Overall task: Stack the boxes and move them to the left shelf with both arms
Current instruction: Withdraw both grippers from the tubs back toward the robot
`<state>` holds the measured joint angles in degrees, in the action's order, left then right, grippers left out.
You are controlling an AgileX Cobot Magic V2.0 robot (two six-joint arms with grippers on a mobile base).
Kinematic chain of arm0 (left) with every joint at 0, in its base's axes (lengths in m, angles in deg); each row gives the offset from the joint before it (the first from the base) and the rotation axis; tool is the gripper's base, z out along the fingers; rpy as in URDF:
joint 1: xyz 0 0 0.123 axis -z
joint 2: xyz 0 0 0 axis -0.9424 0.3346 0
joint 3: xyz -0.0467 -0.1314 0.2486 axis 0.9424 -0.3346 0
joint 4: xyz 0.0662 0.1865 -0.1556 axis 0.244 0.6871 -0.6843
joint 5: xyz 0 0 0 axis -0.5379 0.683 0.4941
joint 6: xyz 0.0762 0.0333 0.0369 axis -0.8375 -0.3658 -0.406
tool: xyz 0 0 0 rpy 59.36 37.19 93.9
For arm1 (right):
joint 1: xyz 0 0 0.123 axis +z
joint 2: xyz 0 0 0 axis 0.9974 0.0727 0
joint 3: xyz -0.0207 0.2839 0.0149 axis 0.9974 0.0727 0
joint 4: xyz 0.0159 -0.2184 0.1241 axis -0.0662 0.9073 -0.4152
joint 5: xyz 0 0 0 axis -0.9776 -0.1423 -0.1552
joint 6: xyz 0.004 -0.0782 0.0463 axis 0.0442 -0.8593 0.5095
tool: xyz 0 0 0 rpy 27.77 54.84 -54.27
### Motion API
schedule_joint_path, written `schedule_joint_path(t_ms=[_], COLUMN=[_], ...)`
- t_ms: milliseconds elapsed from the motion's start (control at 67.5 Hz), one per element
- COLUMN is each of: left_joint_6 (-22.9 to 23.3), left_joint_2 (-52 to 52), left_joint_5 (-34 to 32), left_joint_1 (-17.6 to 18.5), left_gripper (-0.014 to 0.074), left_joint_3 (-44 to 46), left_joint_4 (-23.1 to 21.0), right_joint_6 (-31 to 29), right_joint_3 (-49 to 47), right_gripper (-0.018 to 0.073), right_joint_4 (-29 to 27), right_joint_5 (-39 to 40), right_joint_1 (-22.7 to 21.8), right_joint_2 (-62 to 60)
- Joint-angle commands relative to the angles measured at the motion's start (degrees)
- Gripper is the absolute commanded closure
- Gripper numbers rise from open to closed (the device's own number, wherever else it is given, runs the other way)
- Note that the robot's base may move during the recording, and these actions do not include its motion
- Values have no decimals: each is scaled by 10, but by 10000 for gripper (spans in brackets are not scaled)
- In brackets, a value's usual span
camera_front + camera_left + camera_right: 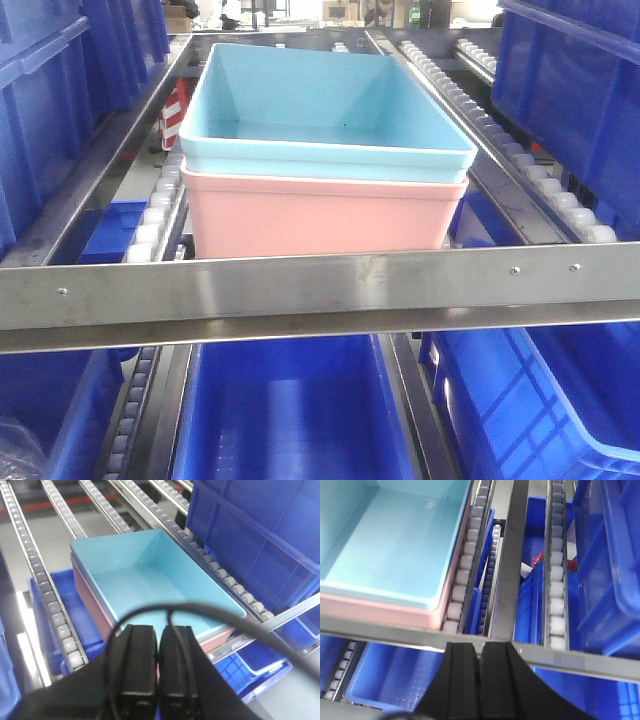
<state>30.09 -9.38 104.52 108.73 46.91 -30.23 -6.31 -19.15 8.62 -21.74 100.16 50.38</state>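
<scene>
Standing in front of the rack, I see dark blue crates (40,110) stacked along the left, then the left shelf (320,290), its flat silver front rail with screws running across the view and rows of small white rollers (155,215) lining both sides of the lane. Behind the rail, in the middle of that lane, sits the light blue bin (325,115) nested inside the salmon pink bin (320,215), both upright and open to the top, their long axis running along the rollers, away from the rail toward the back of the room; the pink bin's near short wall faces the rail, just behind it. More blue crates (290,410) lie on the level below, and another big one stands at the right. From the left wrist view, the left claw (159,652) hovers in front of the rail, short of the stack, fingers pressed together on nothing, a thin black cable (200,609) looping across it. The right claw (480,662) is likewise closed and empty, just outside the rail, right of the bins.
</scene>
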Motion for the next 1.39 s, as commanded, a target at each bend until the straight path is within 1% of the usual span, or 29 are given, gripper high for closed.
schedule_joint_path(t_ms=[0, 59, 119, 222, 296, 860, 934, 978, 1008, 1037, 1067, 1082, 1097, 1111, 1141, 1260, 1334, 1378], left_joint_6=[5, 5, 4, 4, 4, 4, 4, -13, -43, -89, -142, -168, -183, -201, -214, -214, -213, -213], left_joint_2=[-57, -99, -127, -166, -178, -179, -179, -179, -180, -182, -185, -187, -190, -192, -200, -238, -276, -297], left_joint_5=[-92, -120, -137, -177, -186, -184, -201, -215, -219, -219, -223, -224, -226, -229, -243, -309, -338, -342], left_joint_1=[4, 4, 4, 4, 4, 4, 2, -5, -12, -20, -34, -40, -49, -56, -75, -143, -202, -232], left_gripper=[596, 596, 597, 598, 598, 598, 598, 598, 598, 598, 598, 598, 598, 598, 598, 598, 598, 598], left_joint_3=[-46, -109, -152, -211, -235, -253, -253, -256, -257, -259, -263, -264, -268, -270, -283, -347, -400, -431], left_joint_4=[11, 11, 11, 11, 8, 5, 10, -4, -46, -79, -138, -158, -186, -201, -227, -227, -227, -227], right_joint_6=[-2, -2, -2, -2, -2, -2, -2, -2, -2, -2, -2, -2, -2, -2, -2, -2, -2, -2], right_joint_3=[28, 63, 88, 110, 113, 113, 113, 113, 113, 113, 113, 113, 113, 113, 113, 113, 113, 113], right_gripper=[509, 509, 509, 509, 509, 509, 509, 509, 509, 509, 509, 509, 509, 509, 509, 509, 509, 509], right_joint_4=[4, 4, 4, 4, 4, 4, 4, 4, 4, 4, 4, 4, 4, 4, 4, 4, 4, 4], right_joint_5=[74, 86, 95, 102, 103, 109, 109, 109, 109, 108, 107, 107, 107, 107, 107, 107, 107, 107], right_joint_1=[-1, -1, -1, -1, -1, -1, -1, -1, -1, -1, -1, -1, -1, -1, -1, -1, -1, -1], right_joint_2=[-41, -70, -90, -104, -103, -103, -103, -103, -103, -103, -103, -103, -103, -103, -103, -103, -103, -103])
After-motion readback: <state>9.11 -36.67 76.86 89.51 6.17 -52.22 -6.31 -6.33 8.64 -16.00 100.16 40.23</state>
